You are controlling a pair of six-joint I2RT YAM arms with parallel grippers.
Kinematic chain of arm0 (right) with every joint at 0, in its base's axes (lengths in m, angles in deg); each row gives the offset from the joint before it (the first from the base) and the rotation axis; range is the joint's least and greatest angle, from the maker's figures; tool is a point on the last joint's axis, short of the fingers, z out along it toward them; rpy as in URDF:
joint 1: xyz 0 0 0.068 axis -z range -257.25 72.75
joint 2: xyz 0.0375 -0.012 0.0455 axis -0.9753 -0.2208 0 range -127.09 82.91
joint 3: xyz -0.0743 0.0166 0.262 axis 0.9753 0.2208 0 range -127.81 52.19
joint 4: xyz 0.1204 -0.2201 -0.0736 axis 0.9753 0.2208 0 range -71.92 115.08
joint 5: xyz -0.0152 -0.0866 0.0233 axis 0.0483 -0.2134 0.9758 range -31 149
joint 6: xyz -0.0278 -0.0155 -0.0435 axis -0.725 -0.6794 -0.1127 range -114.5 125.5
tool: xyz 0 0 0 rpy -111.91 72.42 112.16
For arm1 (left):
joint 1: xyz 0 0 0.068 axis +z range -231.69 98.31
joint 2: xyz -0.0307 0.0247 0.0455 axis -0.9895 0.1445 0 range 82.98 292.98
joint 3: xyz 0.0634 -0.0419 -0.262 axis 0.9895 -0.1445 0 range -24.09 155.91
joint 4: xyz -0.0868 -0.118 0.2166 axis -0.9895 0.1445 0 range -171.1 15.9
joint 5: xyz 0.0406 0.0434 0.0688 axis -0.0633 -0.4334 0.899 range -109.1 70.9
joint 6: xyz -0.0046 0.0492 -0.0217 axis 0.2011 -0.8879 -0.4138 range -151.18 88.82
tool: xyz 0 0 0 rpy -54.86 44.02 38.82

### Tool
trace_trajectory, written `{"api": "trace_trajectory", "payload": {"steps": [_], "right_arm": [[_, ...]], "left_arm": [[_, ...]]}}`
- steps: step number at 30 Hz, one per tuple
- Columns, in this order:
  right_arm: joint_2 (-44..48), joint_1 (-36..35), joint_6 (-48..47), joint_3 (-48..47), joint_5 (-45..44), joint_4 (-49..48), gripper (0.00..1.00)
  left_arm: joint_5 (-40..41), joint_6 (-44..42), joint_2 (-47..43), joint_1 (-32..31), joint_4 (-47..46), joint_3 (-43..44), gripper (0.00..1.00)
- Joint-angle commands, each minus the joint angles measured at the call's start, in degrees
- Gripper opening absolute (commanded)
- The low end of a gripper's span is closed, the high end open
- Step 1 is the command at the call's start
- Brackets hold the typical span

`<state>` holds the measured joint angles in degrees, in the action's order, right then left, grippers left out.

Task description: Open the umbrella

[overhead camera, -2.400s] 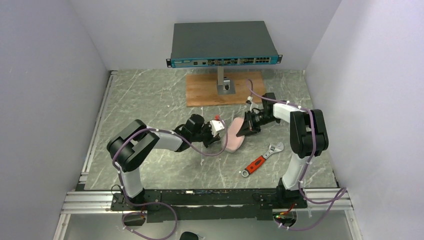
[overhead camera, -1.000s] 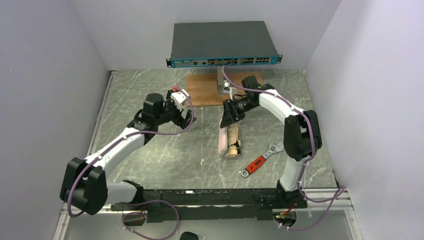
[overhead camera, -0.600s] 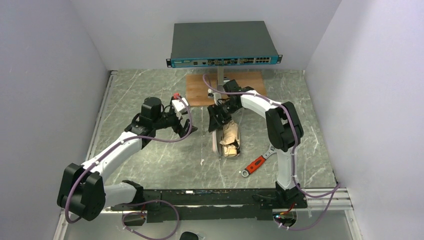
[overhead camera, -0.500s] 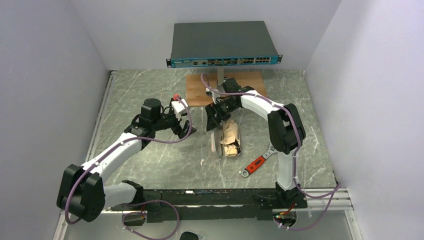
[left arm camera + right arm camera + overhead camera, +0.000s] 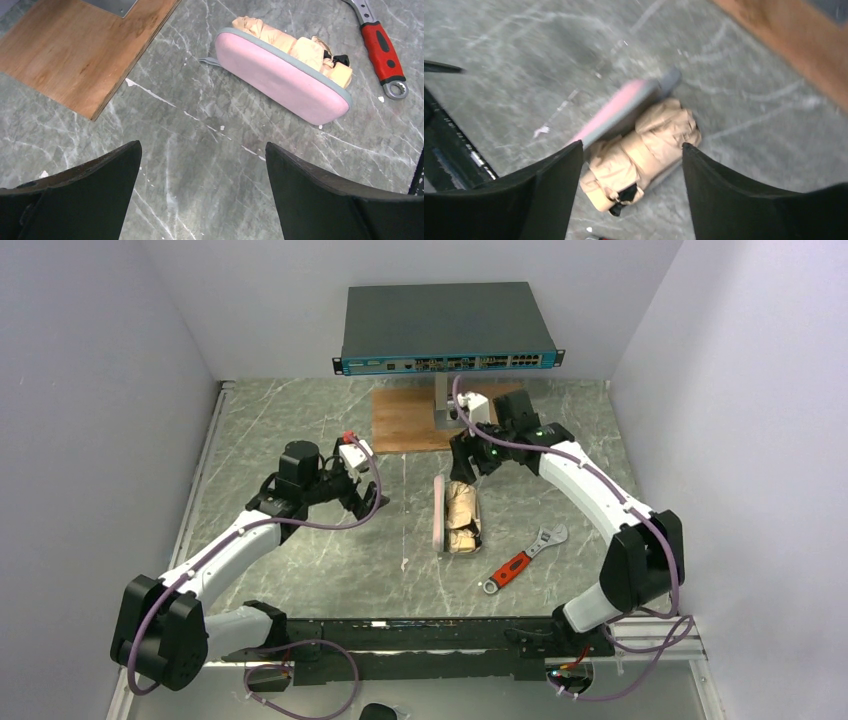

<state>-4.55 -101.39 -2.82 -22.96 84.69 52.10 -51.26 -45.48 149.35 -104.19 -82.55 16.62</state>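
**mk_tinker:** where's the umbrella [image 5: 463, 515] sitting right now?

**yam_fan:** pretty much dead centre of the table [image 5: 300, 440], folded into a short peach roll; it lies along the right flank of a pink case [image 5: 439, 515], touching it; can't tell if it's inside or just beside; red-handled wrench [image 5: 518, 562] at its 4 o'clock, near but apart; wooden board [image 5: 405, 420] off at 12.

**mk_tinker:** and the grippers?

**yam_fan:** left gripper [image 5: 201, 146] hovers at the roll's 9 o'clock, well apart, fingers spread wide, nothing between them; right gripper [image 5: 632, 146] hangs over the far end at 12, fingers parted too, gripping nothing; that wrist view is blurry, but the roll shows below the gap.
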Motion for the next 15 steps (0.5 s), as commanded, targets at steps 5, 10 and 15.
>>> {"api": "trace_trajectory", "payload": {"steps": [5,10,15], "right_arm": [[0.3,-1.8,6.7,10.5,-9.7,-2.2,0.63],[-3.7,-3.2,8.2,9.7,-12.2,-1.7,0.69],[-8.7,-5.4,11.8,8.6,-13.9,-1.2,0.77]], "left_arm": [[2.4,0.1,-0.8,0.4,0.1,2.4,1.0],[3.3,0.7,-2.0,0.4,1.0,2.2,1.0],[3.8,0.9,-4.0,0.4,1.4,0.9,1.0]]}}
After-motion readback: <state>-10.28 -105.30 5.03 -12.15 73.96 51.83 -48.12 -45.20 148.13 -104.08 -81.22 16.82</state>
